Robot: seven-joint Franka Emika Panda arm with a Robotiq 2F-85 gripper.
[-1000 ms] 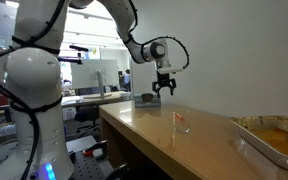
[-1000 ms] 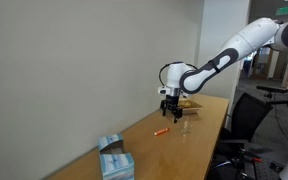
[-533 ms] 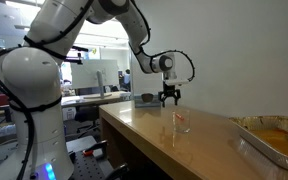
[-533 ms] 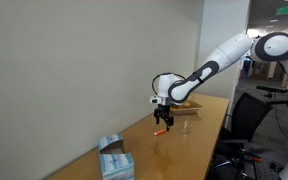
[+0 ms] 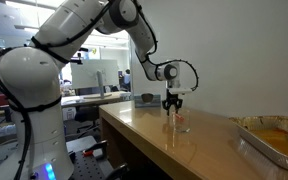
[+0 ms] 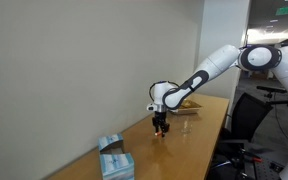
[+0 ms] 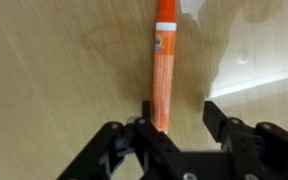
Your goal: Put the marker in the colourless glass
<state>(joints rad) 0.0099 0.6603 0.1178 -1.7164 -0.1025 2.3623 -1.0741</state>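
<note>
The orange-red marker (image 7: 164,70) lies flat on the wooden table, pointing away from the wrist camera. My gripper (image 7: 182,118) is closing and low over it, with the marker's near end between the fingers, close to the left finger. Both exterior views show the gripper (image 5: 172,103) (image 6: 161,124) down near the tabletop. The colourless glass (image 5: 181,121) stands upright on the table a short way from the gripper, faint to see. In one exterior view the gripper hides most of the marker.
A metal tray (image 5: 276,140) sits at one end of the table. A blue box stands at the other end. The table runs along a plain wall (image 6: 74,70).
The gripper has moved along the table away from the glass and dropped down over the marker. It is closing.
</note>
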